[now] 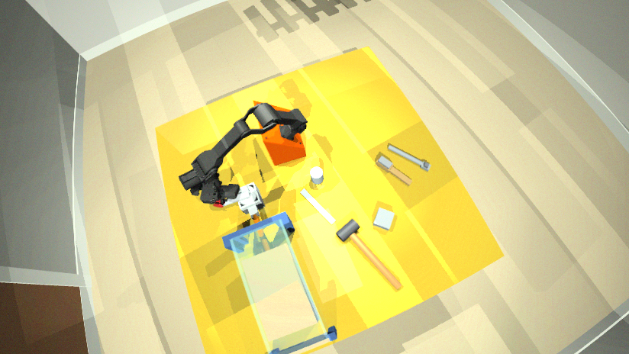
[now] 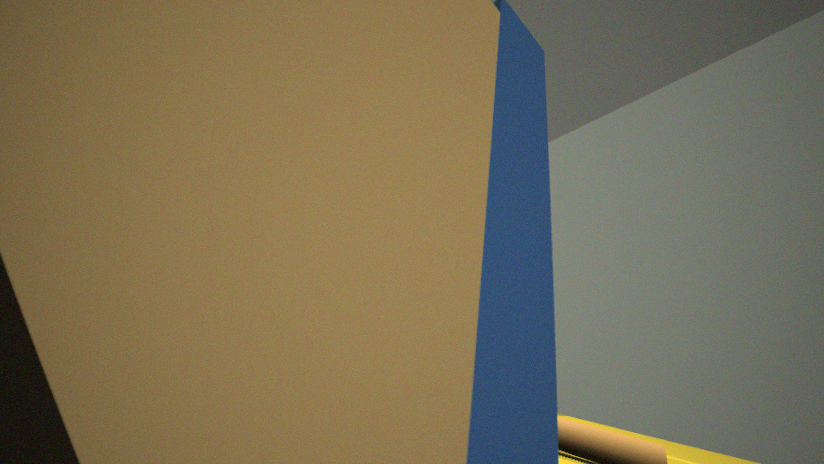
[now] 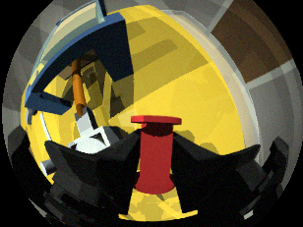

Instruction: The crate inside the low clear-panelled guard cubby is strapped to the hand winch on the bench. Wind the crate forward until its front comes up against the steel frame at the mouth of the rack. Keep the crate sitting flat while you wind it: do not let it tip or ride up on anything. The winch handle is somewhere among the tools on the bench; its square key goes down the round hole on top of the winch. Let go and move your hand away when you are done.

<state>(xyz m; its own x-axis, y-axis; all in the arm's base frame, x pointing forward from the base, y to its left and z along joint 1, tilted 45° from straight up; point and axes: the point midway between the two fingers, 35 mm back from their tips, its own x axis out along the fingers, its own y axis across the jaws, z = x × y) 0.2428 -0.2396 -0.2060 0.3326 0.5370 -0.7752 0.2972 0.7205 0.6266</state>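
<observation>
My gripper is shut on the red grip of the winch handle, just left of the white winch. An orange strap runs from the winch through the blue steel frame at the mouth of the clear-panelled cubby. The tan crate sits flat inside, its front a short way behind the frame. The exterior view is almost filled by the crate's face and one frame post.
The arm's orange base block stands behind the winch. To the right lie a white cylinder, a flat white bar, a hammer, a grey square block, a small wood-handled tool and a grey bar tool.
</observation>
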